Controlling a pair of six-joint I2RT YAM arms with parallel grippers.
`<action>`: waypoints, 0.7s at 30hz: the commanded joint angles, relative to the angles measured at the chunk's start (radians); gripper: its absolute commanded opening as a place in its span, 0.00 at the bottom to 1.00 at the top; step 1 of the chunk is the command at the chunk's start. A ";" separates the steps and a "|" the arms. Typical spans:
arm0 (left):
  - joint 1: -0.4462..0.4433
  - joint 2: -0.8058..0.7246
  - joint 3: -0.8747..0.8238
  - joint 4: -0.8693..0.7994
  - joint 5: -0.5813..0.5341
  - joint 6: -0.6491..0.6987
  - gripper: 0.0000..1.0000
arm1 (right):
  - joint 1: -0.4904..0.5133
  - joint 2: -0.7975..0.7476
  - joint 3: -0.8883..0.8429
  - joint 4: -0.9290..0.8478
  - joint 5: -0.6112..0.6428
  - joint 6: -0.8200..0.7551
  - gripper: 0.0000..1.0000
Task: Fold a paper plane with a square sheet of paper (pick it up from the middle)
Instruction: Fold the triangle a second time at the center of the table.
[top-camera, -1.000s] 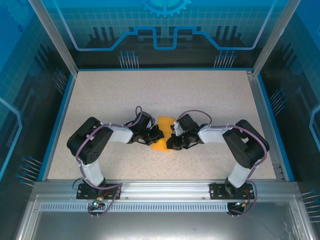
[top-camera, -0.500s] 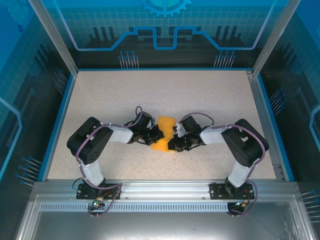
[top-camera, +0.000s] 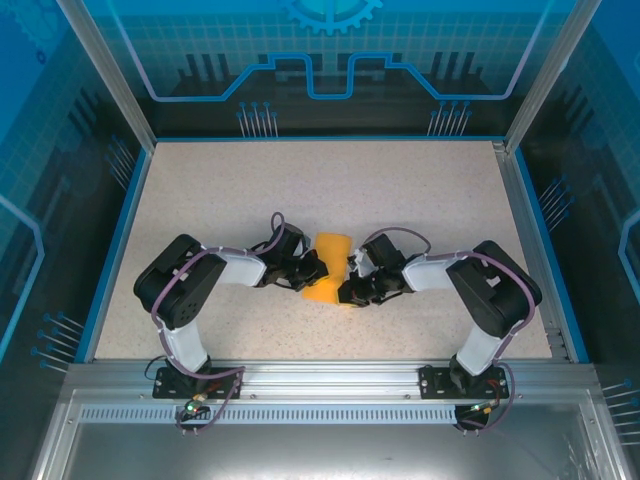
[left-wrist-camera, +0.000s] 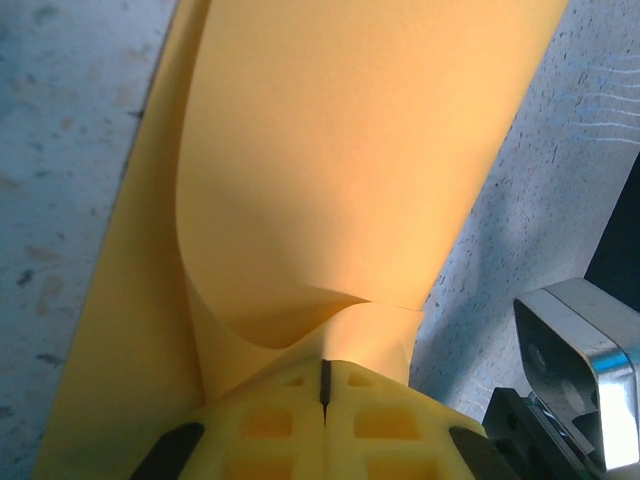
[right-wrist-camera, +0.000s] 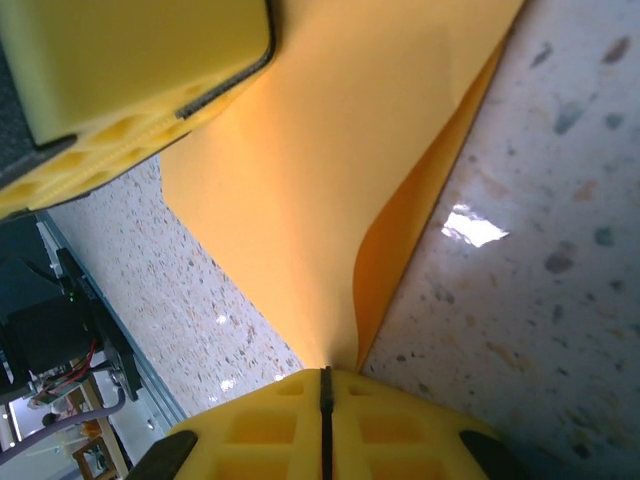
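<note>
Right gripper: jaws closed, pinching the near right edge of the square sheet of paper. Left gripper: jaws closed on its middle. The sheet sits at the centre of the table, doubled into a loose curl. Judged early stage: first crease unpressed, nose and wing folds outstanding.

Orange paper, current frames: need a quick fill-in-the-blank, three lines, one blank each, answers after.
1. The square sheet of paper is coloured ____.
2. In the top view it sits ____ the left gripper and the right gripper.
3. In the wrist views, each gripper's jaws are ____ on the paper.
Missing words: orange; between; shut.
</note>
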 joint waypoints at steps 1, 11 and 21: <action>-0.009 0.019 -0.018 -0.102 -0.049 0.008 0.00 | -0.006 -0.009 -0.032 -0.124 0.003 -0.013 0.09; -0.008 0.011 -0.018 -0.099 -0.041 0.012 0.00 | -0.006 -0.146 0.028 -0.087 0.063 0.058 0.09; -0.010 0.014 -0.011 -0.096 -0.033 0.015 0.00 | 0.030 -0.014 0.148 -0.034 0.069 0.120 0.08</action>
